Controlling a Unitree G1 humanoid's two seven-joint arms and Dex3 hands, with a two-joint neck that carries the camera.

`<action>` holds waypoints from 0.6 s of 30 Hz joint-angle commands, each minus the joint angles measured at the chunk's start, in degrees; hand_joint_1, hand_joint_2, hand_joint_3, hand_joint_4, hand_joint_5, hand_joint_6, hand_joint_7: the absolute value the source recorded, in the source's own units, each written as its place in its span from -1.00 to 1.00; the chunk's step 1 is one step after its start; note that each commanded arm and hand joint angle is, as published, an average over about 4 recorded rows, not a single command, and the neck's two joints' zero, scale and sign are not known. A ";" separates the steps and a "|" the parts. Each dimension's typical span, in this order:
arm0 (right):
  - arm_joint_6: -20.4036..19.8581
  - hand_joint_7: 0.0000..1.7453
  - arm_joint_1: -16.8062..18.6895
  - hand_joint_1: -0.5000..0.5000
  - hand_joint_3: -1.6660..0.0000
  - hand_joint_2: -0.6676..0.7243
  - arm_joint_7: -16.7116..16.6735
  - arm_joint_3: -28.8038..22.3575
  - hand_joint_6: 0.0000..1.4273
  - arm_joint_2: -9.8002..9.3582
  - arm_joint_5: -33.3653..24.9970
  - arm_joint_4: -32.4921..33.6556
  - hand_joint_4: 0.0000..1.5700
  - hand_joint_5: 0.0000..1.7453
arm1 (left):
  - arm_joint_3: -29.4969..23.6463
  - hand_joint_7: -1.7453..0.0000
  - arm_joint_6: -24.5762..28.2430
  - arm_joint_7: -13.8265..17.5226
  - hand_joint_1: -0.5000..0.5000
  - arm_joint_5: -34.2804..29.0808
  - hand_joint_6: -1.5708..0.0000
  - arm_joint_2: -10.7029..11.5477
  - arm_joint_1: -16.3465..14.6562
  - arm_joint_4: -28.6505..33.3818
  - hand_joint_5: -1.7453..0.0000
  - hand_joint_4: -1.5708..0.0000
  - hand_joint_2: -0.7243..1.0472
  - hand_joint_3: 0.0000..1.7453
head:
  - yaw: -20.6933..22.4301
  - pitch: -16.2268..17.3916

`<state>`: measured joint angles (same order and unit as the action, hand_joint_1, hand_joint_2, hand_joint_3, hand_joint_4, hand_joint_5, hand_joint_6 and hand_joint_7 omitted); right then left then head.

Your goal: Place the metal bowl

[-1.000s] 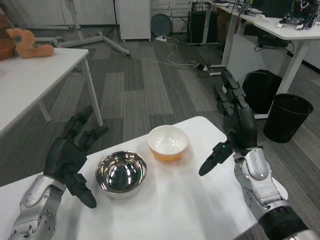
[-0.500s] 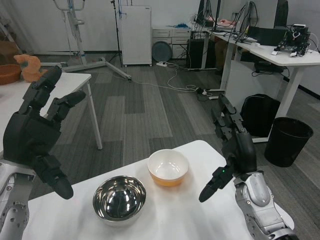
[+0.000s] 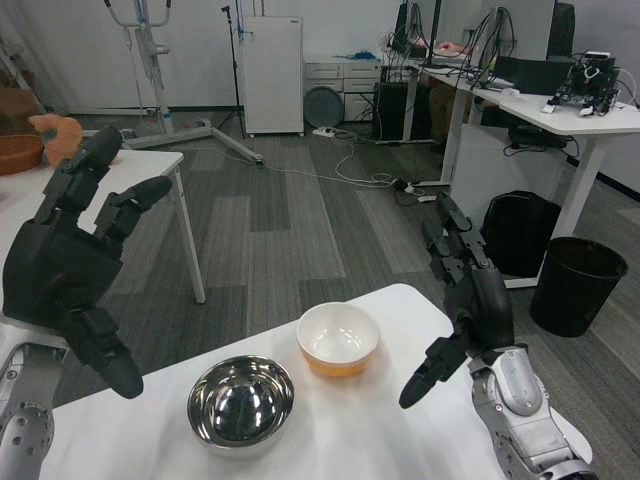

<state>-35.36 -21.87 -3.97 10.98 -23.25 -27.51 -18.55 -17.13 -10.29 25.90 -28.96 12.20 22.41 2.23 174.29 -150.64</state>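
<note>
Metal bowl [image 3: 241,405]: upright on white table [image 3: 400,440], near back edge, left of centre; nothing touching it; shiny inside, reflections only.
Orange bowl [image 3: 338,340]: white inside, orange outside; upright on table just beside metal bowl, behind and to its right; small gap between rims, not touching.
Left hand [image 3: 62,270]: raised high above table's left side, well clear of metal bowl; fingers spread apart, pointing up; thumb hanging down toward table; holding nothing.
Right hand [image 3: 468,305]: raised over table's right side, right of orange bowl; fingers apart, pointing up and away; thumb angled down-left; holding nothing; no contact with either bowl.
Second table [image 3: 150,170]: white, far left, across grey floor; brown dish [image 3: 15,152] and orange plush toy [image 3: 58,135] on it.
Background: black bin [image 3: 574,283] on floor at right; desks with monitors behind it; white cabinet [image 3: 272,72] at back wall.
</note>
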 commanded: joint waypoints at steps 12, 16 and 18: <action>-0.59 -0.92 -0.72 -0.58 1.00 0.95 -0.16 -2.54 -1.00 -0.39 0.00 2.31 -1.00 -1.00 | 0.79 0.68 0.29 -0.01 -1.00 -0.30 1.00 -0.33 -1.05 0.41 0.09 1.00 -0.50 -1.00 | -0.22 0.41; -0.59 -0.92 -0.72 -0.58 1.00 0.95 -0.16 -2.72 -1.00 -0.37 0.17 2.66 -1.00 -1.00 | 0.85 0.68 0.36 0.03 -1.00 -0.39 1.00 -0.33 -1.05 0.41 0.18 1.00 -0.50 -0.98 | -0.34 0.34; -0.59 -0.92 -0.72 -0.58 1.00 0.95 -0.16 -2.72 -1.00 -0.30 0.24 2.80 -1.00 -1.00 | 0.85 0.68 0.34 0.03 -1.00 -0.46 1.00 -0.33 -1.10 0.41 0.18 1.00 -0.50 -1.00 | -0.28 0.21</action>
<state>-35.37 -21.87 -3.97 8.74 -23.25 -27.29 -16.39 -16.24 -10.05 25.90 -28.97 11.91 21.94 2.24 173.98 -150.38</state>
